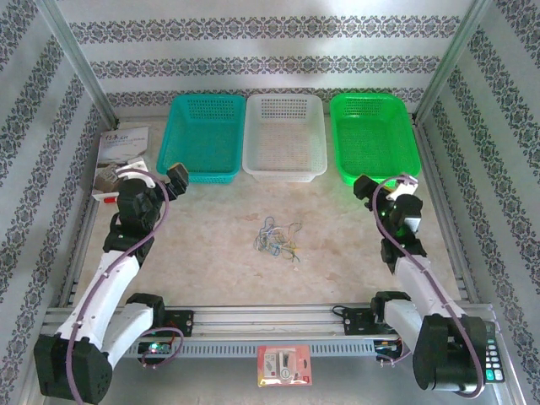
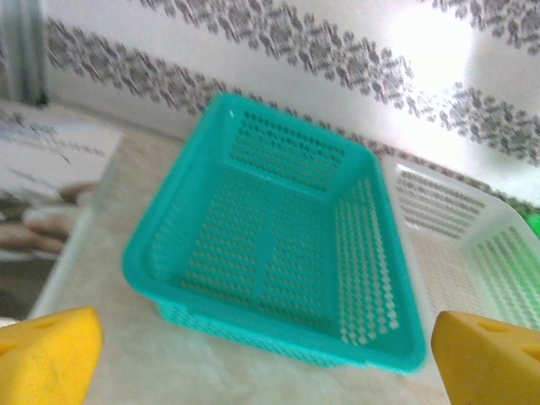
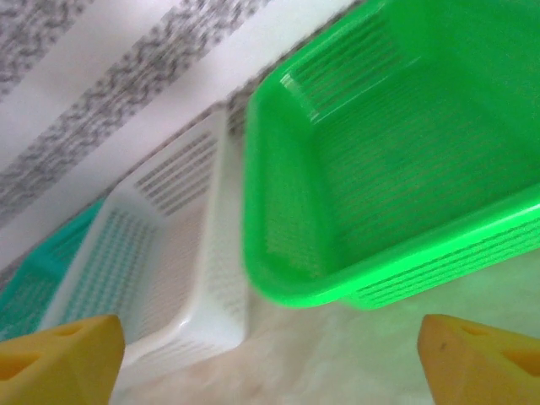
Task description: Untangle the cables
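Note:
The cables (image 1: 277, 235) lie as one small tangle of thin whitish, dark and yellow wires in the middle of the table. My left gripper (image 1: 176, 177) is raised at the left, well away from the tangle, facing the teal basket (image 2: 270, 245). Its yellow fingertips (image 2: 46, 354) stand wide apart, open, with nothing between them. My right gripper (image 1: 364, 187) is raised at the right, facing the green basket (image 3: 396, 160). Its yellow fingertips (image 3: 59, 359) are also spread, open and empty.
Three baskets line the back of the table: teal (image 1: 202, 139), white (image 1: 285, 135) and green (image 1: 374, 135). A booklet (image 1: 121, 156) lies at the back left. A small packet (image 1: 284, 365) sits on the rail at the near edge. Patterned walls enclose the table.

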Controlling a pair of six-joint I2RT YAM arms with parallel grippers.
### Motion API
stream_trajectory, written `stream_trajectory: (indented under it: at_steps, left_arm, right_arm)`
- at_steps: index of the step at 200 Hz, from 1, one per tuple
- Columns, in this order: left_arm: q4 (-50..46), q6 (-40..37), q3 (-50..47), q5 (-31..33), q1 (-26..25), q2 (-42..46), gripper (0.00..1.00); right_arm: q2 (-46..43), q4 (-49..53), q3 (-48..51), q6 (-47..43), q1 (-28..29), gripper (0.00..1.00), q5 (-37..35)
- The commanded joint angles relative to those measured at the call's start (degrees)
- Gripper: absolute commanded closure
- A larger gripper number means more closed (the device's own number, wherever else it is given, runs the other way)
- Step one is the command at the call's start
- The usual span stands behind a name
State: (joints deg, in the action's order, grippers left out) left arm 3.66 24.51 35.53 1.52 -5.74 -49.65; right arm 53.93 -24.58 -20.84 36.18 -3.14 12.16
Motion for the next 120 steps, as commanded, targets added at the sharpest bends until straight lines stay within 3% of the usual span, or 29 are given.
stream_trajectory:
  at_steps: [1,21,43,79,120]
  left_arm:
    - [-9.48,6.54,1.74,-1.68,-4.14,-0.29,0.0]
    - [-11.52,6.66,2.63,1.3,-9.99,-1.94,0.0]
    - [-14.14,6.56,4.56,3.85,-15.07,-4.52,0.0]
    - [-15.79,8.16,5.25,4.64,-19.67,-7.4,0.0]
    - [-12.59,11.79,2.17,0.79,-21.88,-11.25,0.0]
  right_arm:
    - [2.01,9.03,-5.28,2.76,0.56,0.16,15.61]
    - [4.05,15.69,-8.0,2.25,2.61,0.25,20.25]
    - [4.33,20.17,-8.51,2.31,7.04,0.28,19.74]
    - [4.38,24.53,-8.6,2.88,17.67,0.33,13.19]
    - [8.52,24.49,-9.45,4.26,27.91,0.39,5.42]
